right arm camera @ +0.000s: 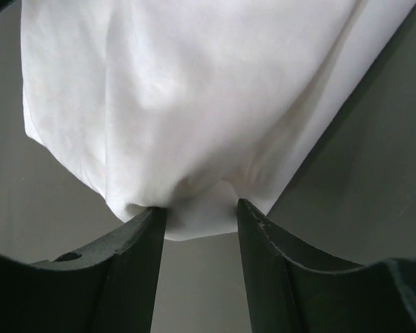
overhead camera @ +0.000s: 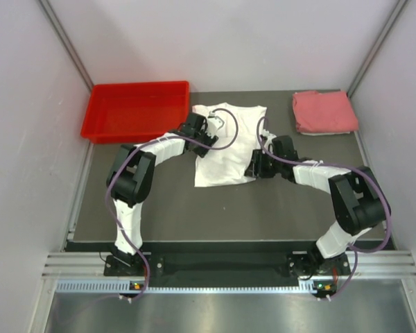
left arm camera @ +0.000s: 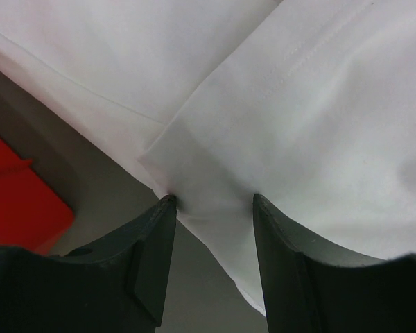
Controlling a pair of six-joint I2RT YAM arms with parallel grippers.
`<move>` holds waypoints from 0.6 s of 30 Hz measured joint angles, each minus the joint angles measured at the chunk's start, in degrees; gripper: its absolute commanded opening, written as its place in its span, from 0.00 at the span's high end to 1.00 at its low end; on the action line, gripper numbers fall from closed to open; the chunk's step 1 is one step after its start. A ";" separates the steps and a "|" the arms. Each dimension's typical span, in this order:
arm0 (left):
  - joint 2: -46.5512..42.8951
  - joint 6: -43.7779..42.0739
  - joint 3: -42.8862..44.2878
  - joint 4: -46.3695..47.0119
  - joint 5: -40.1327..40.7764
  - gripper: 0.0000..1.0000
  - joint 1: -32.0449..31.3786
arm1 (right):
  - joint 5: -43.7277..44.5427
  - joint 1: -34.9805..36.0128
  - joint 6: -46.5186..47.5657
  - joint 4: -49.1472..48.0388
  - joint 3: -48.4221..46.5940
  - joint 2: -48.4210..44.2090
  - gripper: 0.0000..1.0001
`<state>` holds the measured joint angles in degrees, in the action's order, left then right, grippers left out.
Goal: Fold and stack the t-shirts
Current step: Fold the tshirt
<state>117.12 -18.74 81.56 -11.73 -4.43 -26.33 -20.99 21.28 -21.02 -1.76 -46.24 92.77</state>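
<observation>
A white t-shirt (overhead camera: 230,146) lies partly folded in the middle of the dark table, with no logo showing. A pink-red t-shirt (overhead camera: 324,111), folded square, rests at the back right. My left gripper (overhead camera: 209,137) sits at the white shirt's left edge. In the left wrist view its jaws (left arm camera: 211,200) stand open, the tips touching a folded edge of the white cloth (left arm camera: 298,125). My right gripper (overhead camera: 252,168) is at the shirt's lower right corner. In the right wrist view it (right arm camera: 197,206) is open, with a bunched corner of white cloth (right arm camera: 194,104) between the fingertips.
A rigid red bin (overhead camera: 139,109) stands at the back left, just left of the white shirt; its corner (left arm camera: 21,201) shows in the left wrist view. Grey walls close in both sides and the back. Bare dark table (overhead camera: 173,208) lies in front of the shirt.
</observation>
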 measured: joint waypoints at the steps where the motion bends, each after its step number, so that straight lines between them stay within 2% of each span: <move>1: 0.39 0.28 0.09 -0.07 -0.26 0.46 0.20 | 0.07 -0.02 -0.42 -0.17 0.33 0.11 0.55; 4: 0.92 1.07 0.11 -0.46 -0.92 0.47 0.57 | 0.13 -0.02 -2.80 -0.28 0.81 1.18 0.67; 5: 0.92 1.29 0.20 -0.57 -1.09 0.47 0.66 | 0.20 -0.04 -3.61 -0.24 0.83 1.68 0.78; 6: 0.92 1.51 0.31 -0.70 -1.20 0.49 0.68 | 0.26 -0.04 -4.22 -0.07 0.87 2.16 0.83; 8: 1.01 2.12 0.59 -1.01 -1.57 0.50 0.70 | 0.55 -0.07 -6.01 0.02 1.73 2.38 0.90; 13: 1.55 3.21 0.85 -1.40 -3.04 0.69 0.70 | 1.51 -0.15 -9.33 -0.98 5.79 -0.31 0.91; 18: 1.57 3.58 0.96 -1.64 -3.04 0.71 0.63 | 1.90 -0.17 -10.73 1.14 7.28 -2.60 0.87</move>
<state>118.69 -15.16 82.52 -13.37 -7.46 -25.69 -19.09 21.10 -31.75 -0.62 -38.96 90.17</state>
